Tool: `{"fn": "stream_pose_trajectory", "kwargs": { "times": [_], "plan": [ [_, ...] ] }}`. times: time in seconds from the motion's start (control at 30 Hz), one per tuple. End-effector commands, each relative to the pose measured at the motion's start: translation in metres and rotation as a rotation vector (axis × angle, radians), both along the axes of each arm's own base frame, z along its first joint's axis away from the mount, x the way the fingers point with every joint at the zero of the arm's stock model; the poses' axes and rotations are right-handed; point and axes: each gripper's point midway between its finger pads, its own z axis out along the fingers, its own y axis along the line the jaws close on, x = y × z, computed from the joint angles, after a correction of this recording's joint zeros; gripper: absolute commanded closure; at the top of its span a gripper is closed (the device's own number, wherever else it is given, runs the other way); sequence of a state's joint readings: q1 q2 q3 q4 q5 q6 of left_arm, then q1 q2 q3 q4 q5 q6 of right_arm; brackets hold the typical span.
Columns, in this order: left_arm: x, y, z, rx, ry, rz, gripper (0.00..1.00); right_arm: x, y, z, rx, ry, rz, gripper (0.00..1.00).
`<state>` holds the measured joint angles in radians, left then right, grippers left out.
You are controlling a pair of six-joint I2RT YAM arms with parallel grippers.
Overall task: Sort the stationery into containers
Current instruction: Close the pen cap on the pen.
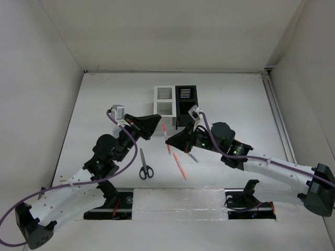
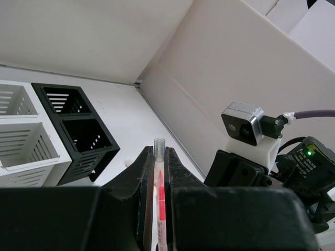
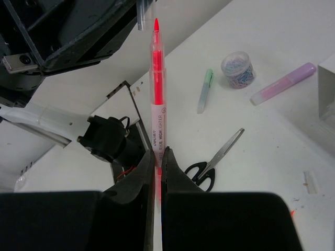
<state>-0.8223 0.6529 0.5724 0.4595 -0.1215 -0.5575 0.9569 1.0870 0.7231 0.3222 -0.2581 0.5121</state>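
From above, most of the red pen [image 3: 156, 99] is showing, and its butt is vanishing inside the right gripper [image 3: 158, 157], whose jaws are clamping it. The pen is hanging over the table [image 1: 104, 104] just nearside of the white organizer [image 2: 84, 166], running crosswise to the jaws, its red tip pointing at the left gripper [image 2: 157, 154], which is pinching a clear cap [image 3: 144, 15] just beside that tip.
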Motion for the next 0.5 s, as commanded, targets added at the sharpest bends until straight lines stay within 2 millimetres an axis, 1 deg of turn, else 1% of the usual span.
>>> {"fn": "stream_pose_trajectory", "kwargs": {
  "times": [0.0, 0.13, 0.3, 0.33, 0.37, 0.4, 0.47],
  "plan": [
    [-0.003, 0.003, 0.012, -0.040, -0.042, -0.004, 1.00, 0.000, 0.004, 0.046, 0.101, -0.091, 0.007, 1.00],
    [-0.002, 0.004, 0.015, -0.049, -0.046, 0.005, 1.00, -0.002, 0.005, 0.046, 0.101, -0.091, 0.018, 1.00],
    [0.001, 0.007, 0.015, -0.053, -0.042, 0.027, 1.00, 0.000, 0.008, 0.039, 0.086, -0.080, 0.018, 1.00],
    [0.002, 0.010, 0.021, -0.064, -0.047, 0.040, 1.00, 0.002, 0.007, 0.040, 0.090, -0.070, 0.008, 1.00],
    [0.004, 0.010, 0.018, -0.066, -0.031, 0.049, 1.00, 0.003, 0.009, 0.036, 0.081, -0.064, 0.008, 1.00],
    [0.004, 0.016, 0.022, -0.081, -0.035, 0.074, 1.00, 0.003, 0.009, 0.036, 0.084, -0.055, 0.008, 1.00],
    [0.007, 0.019, 0.021, -0.085, -0.030, 0.094, 1.00, 0.002, 0.011, 0.027, 0.067, -0.043, 0.017, 1.00]
  ]
}}
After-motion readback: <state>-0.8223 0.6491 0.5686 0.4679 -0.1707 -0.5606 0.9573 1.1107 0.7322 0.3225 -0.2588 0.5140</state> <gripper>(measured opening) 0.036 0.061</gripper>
